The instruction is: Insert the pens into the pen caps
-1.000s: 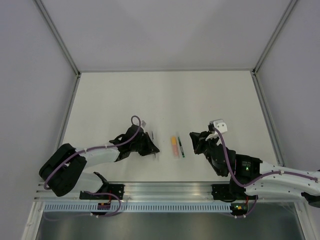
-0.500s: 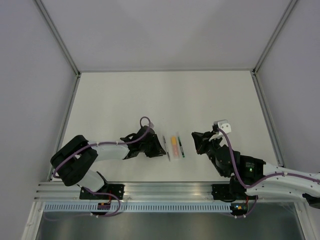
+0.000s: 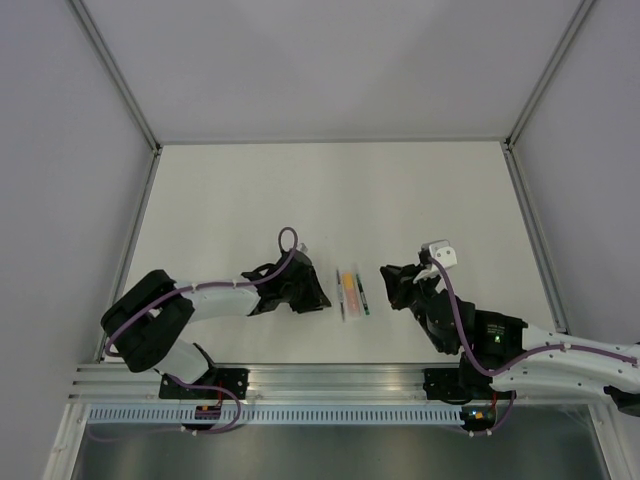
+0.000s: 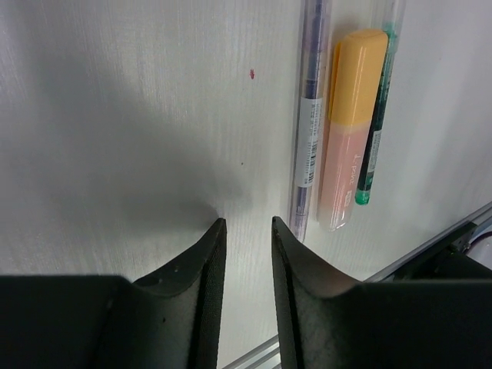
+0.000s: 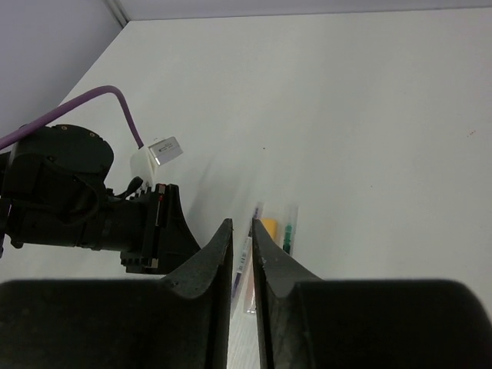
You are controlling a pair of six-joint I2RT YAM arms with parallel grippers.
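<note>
Three pens lie side by side at the table's middle [image 3: 350, 293]. The pale orange pen [image 4: 344, 173] wears its orange-yellow cap [image 4: 360, 69]. To its right lies the dark green pen [image 4: 375, 146], with a teal-green end [image 4: 361, 198]; I cannot tell its cap from its body. A thin clear purple pen [image 4: 309, 131] lies on the left. My left gripper [image 4: 247, 223] sits just left of them, open with only table between the fingers. My right gripper [image 5: 241, 224] hovers to their right, jaws a narrow gap apart, holding nothing.
Grey walls enclose the white table [image 3: 330, 190] on three sides. An aluminium rail [image 3: 330, 380] with both arm bases runs along the near edge. The left wrist [image 5: 84, 192] and its purple cable fill the right wrist view's left side.
The left gripper carried the thin purple pen rightward, set it beside the orange pen and opened. The right gripper barely shifted and parted slightly.
</note>
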